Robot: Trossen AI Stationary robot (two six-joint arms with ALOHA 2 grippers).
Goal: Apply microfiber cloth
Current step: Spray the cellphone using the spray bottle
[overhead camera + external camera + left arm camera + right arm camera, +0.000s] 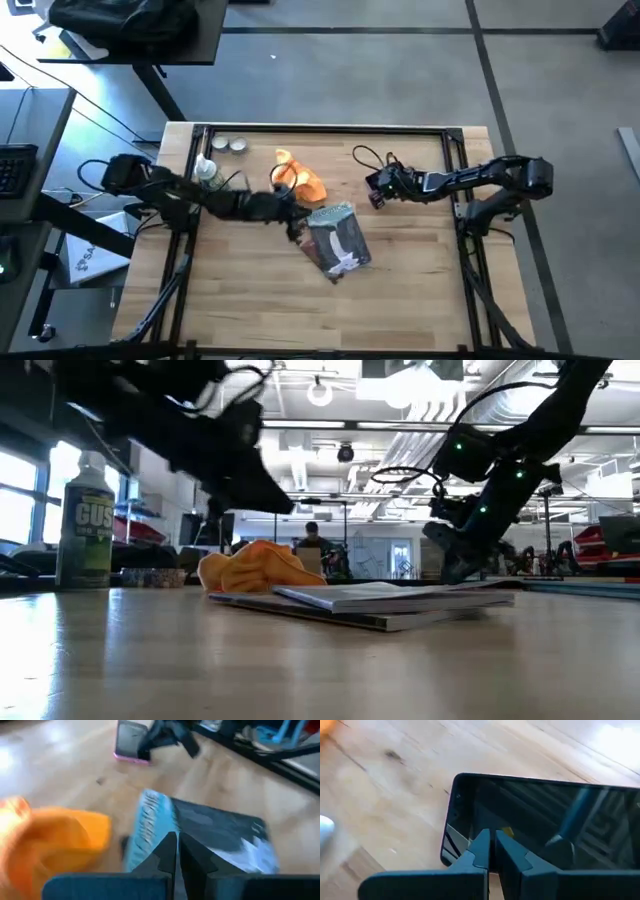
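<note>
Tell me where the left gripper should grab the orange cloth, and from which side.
Take the microfiber cloth by its raised, bunched folds, coming down from above. It lies crumpled on the table with one edge near the packet, so probably pinch the far hump, away from that.

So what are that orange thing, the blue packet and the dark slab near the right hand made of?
The microfiber cloth looks like soft matte fabric, lying in loose, rumpled folds. The blue-grey packet seems to be thin printed plastic or coated paper, lying flat with a slight sheen. The phone has a glossy, glass-like face mirroring the ceiling. The table looks like pale wood with visible grain.
</note>
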